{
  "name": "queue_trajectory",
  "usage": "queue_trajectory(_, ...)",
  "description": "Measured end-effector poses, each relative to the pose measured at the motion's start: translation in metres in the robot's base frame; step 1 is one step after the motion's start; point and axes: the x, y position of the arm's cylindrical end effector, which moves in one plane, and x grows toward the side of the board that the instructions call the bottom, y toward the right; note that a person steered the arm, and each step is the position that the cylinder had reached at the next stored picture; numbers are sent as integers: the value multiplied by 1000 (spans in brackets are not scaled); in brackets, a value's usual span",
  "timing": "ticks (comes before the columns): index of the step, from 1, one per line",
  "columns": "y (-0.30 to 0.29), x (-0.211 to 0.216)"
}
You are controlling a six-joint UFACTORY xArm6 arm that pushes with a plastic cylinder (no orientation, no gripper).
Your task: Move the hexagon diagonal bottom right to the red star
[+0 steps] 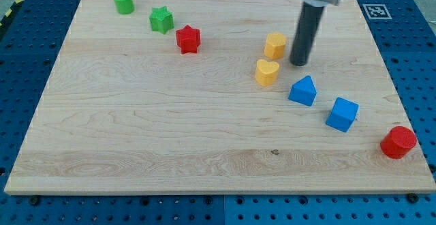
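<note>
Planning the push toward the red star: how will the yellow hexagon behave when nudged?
The yellow hexagon sits low and flat, so it should slide, not tip. My tip sits at its right; an off-centre push may spin it. It looks light.

- The pale wooden board [136, 129] – smooth, matt, with visible grain lines and a small dark knot.
- The blue perforated base [20, 61] under it looks like painted metal, faintly glossy.
- The yellow plastic hexagon block [275, 46], red plastic star block [188, 39] and blue plastic cube [342, 114] – smooth, with a soft sheen.
- The dark rod above my tip [298, 63] is smooth, matt black.
</note>
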Motion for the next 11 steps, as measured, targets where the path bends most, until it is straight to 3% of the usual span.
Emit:
queue_trajectory(1,9,-22)
queue_trajectory(2,-19,-40)
queue_trajectory(4,-80,-33)
queue_trajectory(8,-107,-18)
queue_trajectory(11,-107,-68)
